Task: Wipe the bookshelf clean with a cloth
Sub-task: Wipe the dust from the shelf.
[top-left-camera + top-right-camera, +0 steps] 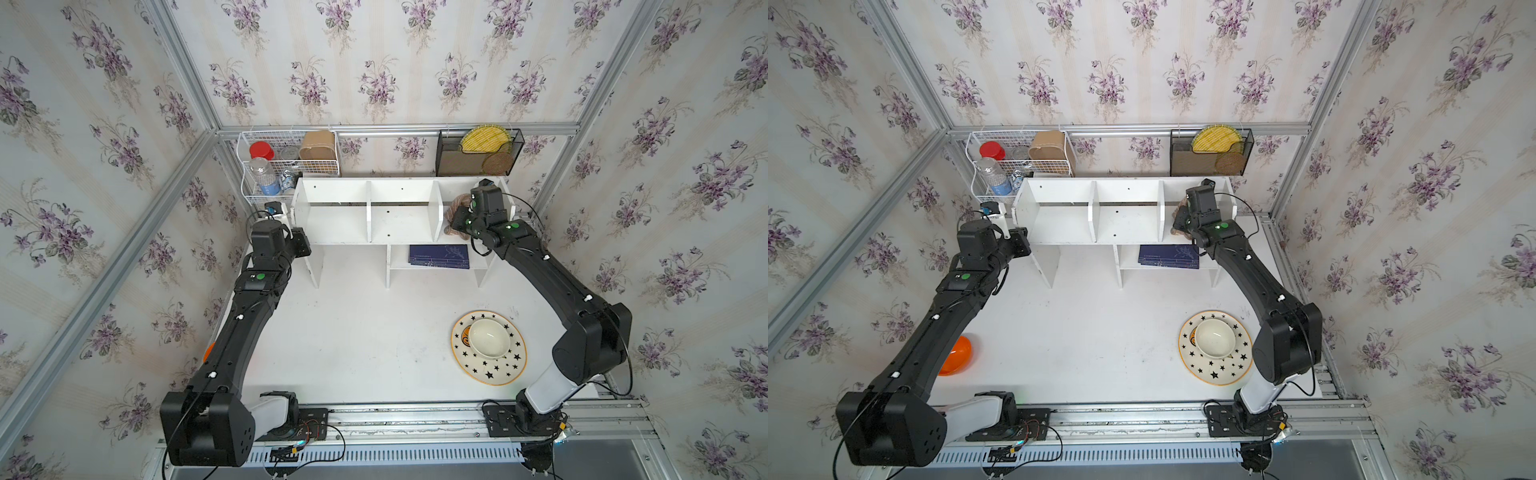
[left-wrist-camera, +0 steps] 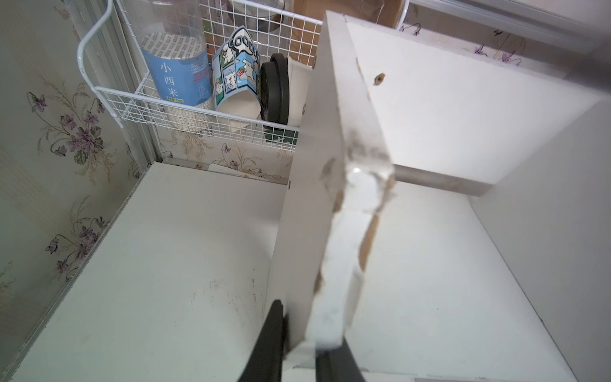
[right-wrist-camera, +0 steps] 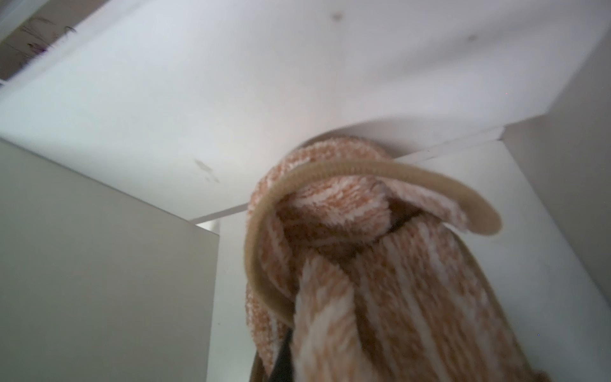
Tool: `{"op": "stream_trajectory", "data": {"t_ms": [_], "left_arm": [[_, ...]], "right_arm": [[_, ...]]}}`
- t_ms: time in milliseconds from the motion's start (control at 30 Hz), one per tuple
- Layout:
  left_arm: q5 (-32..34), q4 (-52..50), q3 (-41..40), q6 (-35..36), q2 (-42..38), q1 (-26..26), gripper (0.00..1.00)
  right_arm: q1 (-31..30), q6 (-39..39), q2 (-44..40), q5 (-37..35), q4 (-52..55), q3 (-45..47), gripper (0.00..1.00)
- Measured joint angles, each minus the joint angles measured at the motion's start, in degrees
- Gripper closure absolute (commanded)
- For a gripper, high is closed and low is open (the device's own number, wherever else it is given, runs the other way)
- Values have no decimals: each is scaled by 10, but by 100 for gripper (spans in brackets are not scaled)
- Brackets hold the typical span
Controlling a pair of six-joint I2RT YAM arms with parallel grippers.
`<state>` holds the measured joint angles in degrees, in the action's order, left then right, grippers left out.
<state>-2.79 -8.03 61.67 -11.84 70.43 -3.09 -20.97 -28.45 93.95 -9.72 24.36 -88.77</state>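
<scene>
White board bookshelf (image 1: 399,226) at rear of worktop (image 1: 365,332): three upper compartments, smaller lower shelf under the right part. Tan-brown striped cloth (image 3: 380,281) bunched in the rightmost upper compartment, its hemmed edge curling over the top of the wad. In both top views only a scrap of it shows beside the right wrist (image 1: 454,206) (image 1: 1179,216).

Right fingers (image 3: 283,357) closed tight on the cloth, nearly buried in the pile. Left fingers (image 2: 269,347) clamped on the bookshelf's left end panel, one on each side of its chipped front edge.

Dark blue book (image 1: 439,256) lies flat on the lower shelf. Star-patterned plate (image 1: 490,374) carrying a white bowl (image 1: 486,338) sits on the worktop near the right arm. White wire basket (image 1: 286,162) hangs behind the shelf's left end.
</scene>
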Motion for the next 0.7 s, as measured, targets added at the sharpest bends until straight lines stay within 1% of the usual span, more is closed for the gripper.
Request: {"op": "stream_trajectory", "data": {"t_ms": [133,267,433,533,633,700], "left_arm": [[0,0,0,0,0,0,100],[0,0,0,0,0,0,100],[1,0,0,0,0,0,100],[2,0,0,2,0,0,100],[2,0,0,2,0,0,100],[2,0,0,2,0,0,100]], "right_arm": [[-7,2,-37,-15,-9,45,100],[-26,2,-44,-9,-20,57,100],[-39,2,0,15,-17,6,100],[-43,6,26,17,-3,-31,100],[-35,12,43,12,18,-63,100],[-19,13,44,7,29,-66,100]]}}
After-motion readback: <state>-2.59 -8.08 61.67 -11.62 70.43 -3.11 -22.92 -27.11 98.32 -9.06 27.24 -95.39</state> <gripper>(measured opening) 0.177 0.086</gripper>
